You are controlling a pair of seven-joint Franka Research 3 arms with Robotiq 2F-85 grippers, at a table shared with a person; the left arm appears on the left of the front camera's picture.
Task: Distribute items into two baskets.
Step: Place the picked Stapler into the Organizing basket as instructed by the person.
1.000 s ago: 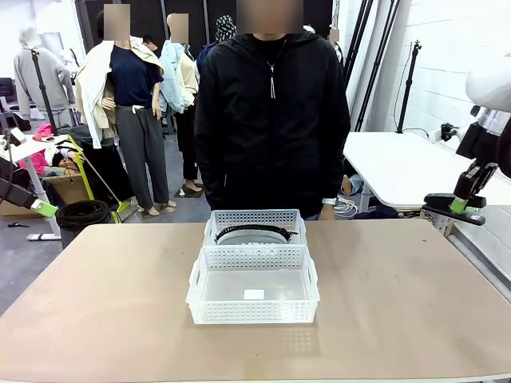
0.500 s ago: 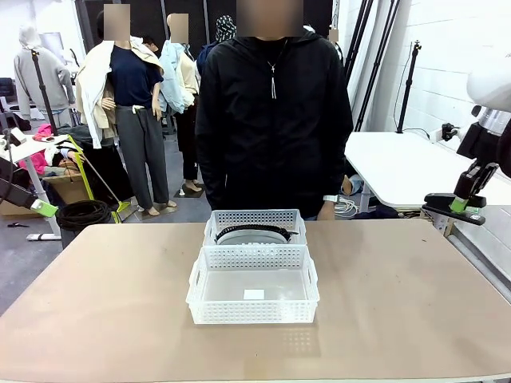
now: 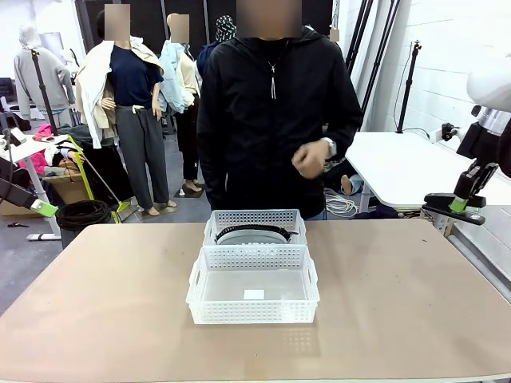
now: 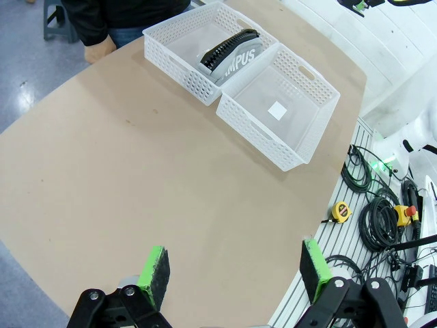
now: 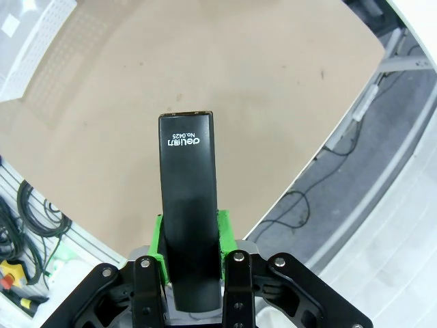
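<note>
**Person's hand rises as stapler waits in the right fingers**

Tan bench (image 3: 96, 303) fills the front view, with a person in black standing at its far side. Two white baskets sit touching, one behind the other, at the middle. The far basket (image 3: 254, 217) holds the grey fabric piece (image 3: 254, 234); the near basket (image 3: 252, 286) holds nothing but a small white label. The person's hand (image 3: 310, 159), down by the bench edge half a second ago, is now lifted to waist height in a loose fist. The right gripper (image 3: 463, 201) hangs off the bench's right edge, unmoved, gripping a black stapler (image 3: 452, 211). The raised hand may signal or prepare a handover; the stapler probably belongs in the near basket.

Left wrist view: the left gripper (image 4: 233, 270) hovers high over bare bench, fingers spread wide, well apart from both baskets. White "MPUS" lettering shows on the fabric.

Right wrist view: green-padded fingers pinch the stapler, which points out over the bench's corner.
</note>
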